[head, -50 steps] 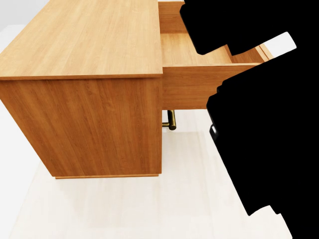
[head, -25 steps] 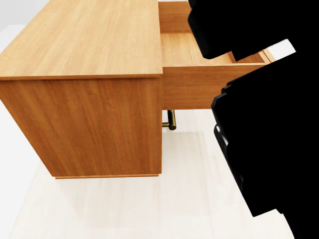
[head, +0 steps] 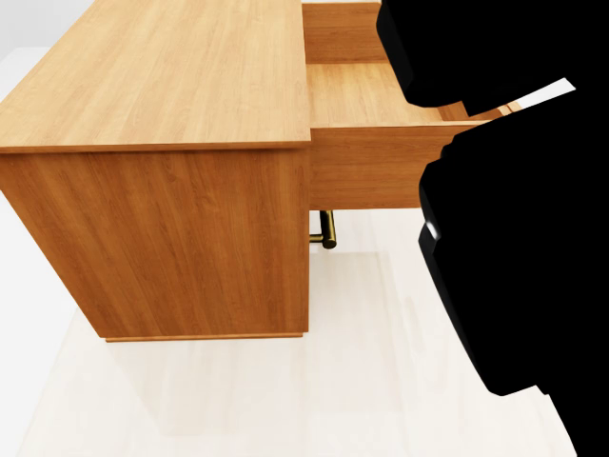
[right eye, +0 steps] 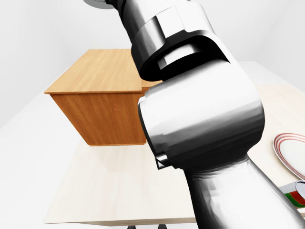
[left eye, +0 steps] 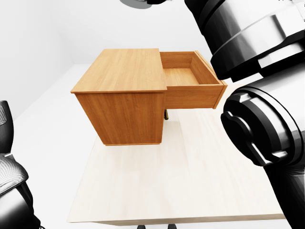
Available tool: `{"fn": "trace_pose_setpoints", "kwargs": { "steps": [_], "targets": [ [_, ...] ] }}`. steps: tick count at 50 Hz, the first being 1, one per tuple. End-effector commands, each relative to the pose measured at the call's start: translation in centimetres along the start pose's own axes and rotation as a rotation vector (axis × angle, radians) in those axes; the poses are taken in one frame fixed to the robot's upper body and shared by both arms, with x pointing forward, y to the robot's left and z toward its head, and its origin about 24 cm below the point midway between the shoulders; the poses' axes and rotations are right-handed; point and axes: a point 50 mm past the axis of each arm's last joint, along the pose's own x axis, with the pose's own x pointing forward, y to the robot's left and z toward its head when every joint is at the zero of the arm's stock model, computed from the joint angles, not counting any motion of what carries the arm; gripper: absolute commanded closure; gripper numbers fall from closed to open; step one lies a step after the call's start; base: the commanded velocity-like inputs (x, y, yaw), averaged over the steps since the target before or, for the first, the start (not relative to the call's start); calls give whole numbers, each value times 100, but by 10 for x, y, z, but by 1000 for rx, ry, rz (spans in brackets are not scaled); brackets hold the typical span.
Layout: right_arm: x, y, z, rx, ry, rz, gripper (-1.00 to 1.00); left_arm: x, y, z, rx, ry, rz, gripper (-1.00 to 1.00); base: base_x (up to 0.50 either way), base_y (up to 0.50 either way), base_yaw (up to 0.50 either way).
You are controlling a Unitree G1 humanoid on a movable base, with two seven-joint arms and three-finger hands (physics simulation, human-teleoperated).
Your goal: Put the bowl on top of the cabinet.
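Note:
The wooden cabinet (left eye: 125,71) stands on the pale table, its flat top bare. To the right its drawer (left eye: 190,81) is pulled out, and what shows of the inside holds nothing. No bowl can be made out in any view. My right arm (left eye: 257,62) rises across the right of the views and over the drawer. It leaves through the top edge, where only a grey rounded scrap (left eye: 138,2) shows. In the head view this arm is a flat black shape (head: 514,238). Part of my left hand (left eye: 9,171) shows at the bottom left of the left-eye view, its fingers unclear.
A brass handle (head: 328,228) pokes out under the drawer. A white plate with red rings (right eye: 291,152) and a red and green can (right eye: 296,193) lie at the right edge of the right-eye view. The pale table (left eye: 181,191) spreads below the cabinet.
In the head view the black shape of my right arm has slid a little to the right, uncovering more of the drawer. The cabinet and drawer have not moved.

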Motion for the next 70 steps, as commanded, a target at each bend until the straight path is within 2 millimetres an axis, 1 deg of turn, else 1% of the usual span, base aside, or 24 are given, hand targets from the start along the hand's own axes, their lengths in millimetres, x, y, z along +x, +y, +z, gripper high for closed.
{"fn": "trace_pose_setpoints", "kwargs": {
  "steps": [1, 4, 11, 30, 44, 62, 70],
  "targets": [
    [1, 2, -3, 31, 9, -38, 96, 0, 0, 0, -2, -3, -4, -100, 0, 0, 0],
    [1, 4, -2, 33, 7, -38, 96, 0, -1, 0, -3, -1, -6, -100, 0, 0, 0],
    [2, 9, 8, 45, -18, -39, 96, 0, -1, -1, -4, 14, -8, -100, 0, 0, 0],
    [2, 32, 49, 108, -117, -12, 97, 1, -2, -3, -22, 43, -12, -100, 0, 0, 0],
    [1, 40, 65, 128, -164, 6, 97, 1, -3, -3, -28, 49, -17, -100, 0, 0, 0],
    [-1, 45, 76, 154, -197, 1, 97, 0, -3, -4, -24, 55, -18, -100, 0, 0, 0],
    [-3, 49, 86, 193, -221, -4, 97, 0, -3, -5, -23, 54, -16, -100, 0, 0, 0]
  ]
}}
